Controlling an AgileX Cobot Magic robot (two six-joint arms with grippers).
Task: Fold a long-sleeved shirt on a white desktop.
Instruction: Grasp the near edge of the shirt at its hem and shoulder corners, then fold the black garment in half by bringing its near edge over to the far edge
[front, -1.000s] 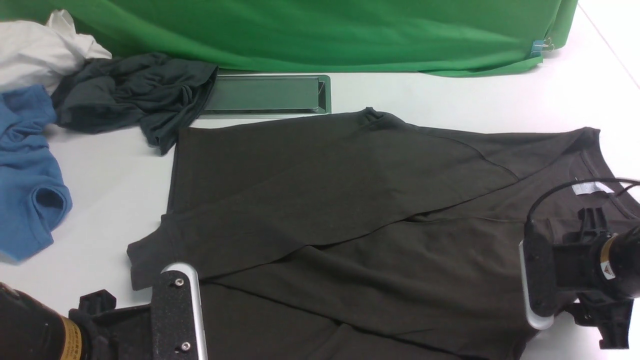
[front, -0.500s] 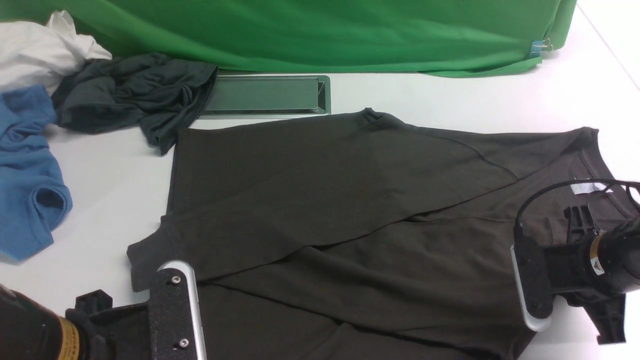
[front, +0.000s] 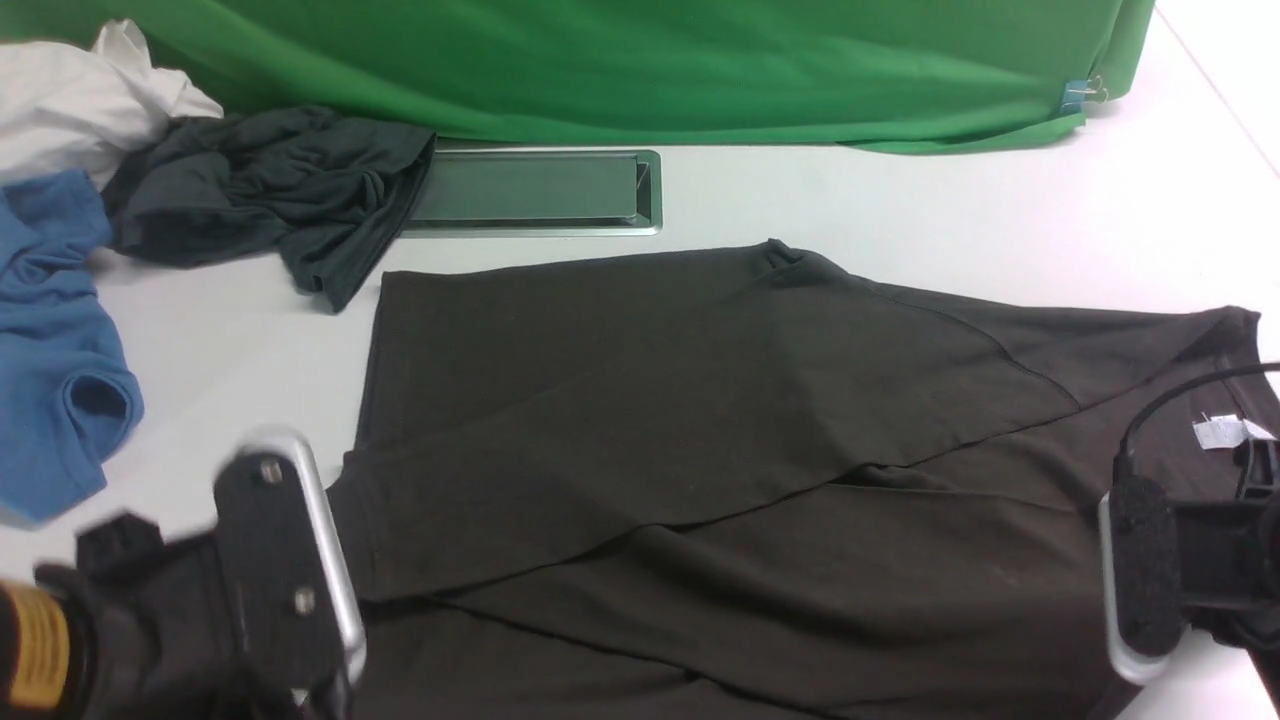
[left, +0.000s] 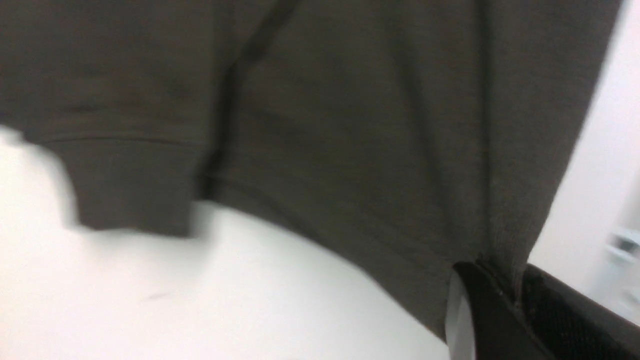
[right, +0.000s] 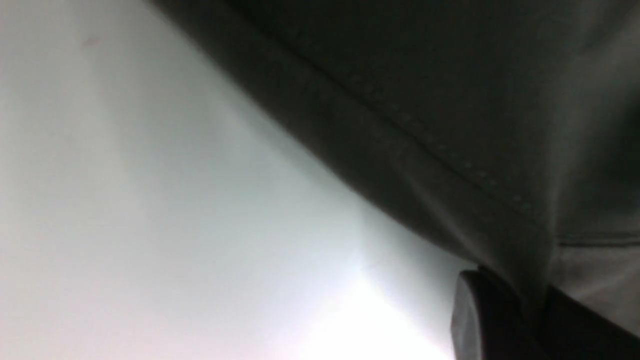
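Presently listed: one item, two holders.

**Item:** long-sleeved shirt (front: 700, 450), very dark brown-black knit.

**Location:** flat on the white counter (front: 900, 190). In the front view it spreads from centre out to 3 o'clock and down to the 6 o'clock edge. The neck with its white label (front: 1218, 432) is at 3 o'clock and the hem is toward 9 o'clock. Both sleeves lie crossed over the body.

**Handling, by judgement:**
- Light and limp, with no stiffness, and not fragile.
- It will sag and trail between any two hold points.
- The crossed sleeves may slide off if the cloth is lifted steeply.
- The knit looks matte, so it is likely to grip pads rather than slip, though a thin pinch could creep out under drag.

**Where to hold:** edges and corners, taking the layers together. One hold at each end of the near long edge should keep the fold line straight.

**Left claw** (left: 517, 300): at 7 o'clock, pressed together and pinching a ridge of shirt fabric near the hem corner.

**Right claw** (right: 532, 300): at 4 o'clock, pressed together on the stitched shirt edge near the neck end.

**Not part of the item:**
- A slate-grey garment (front: 270, 190), a blue shirt (front: 60, 370) and a white cloth (front: 80, 100), heaped at 10 o'clock.
- A metal hatch (front: 530, 190) at 12 o'clock.
- A green backdrop (front: 650, 60) behind.
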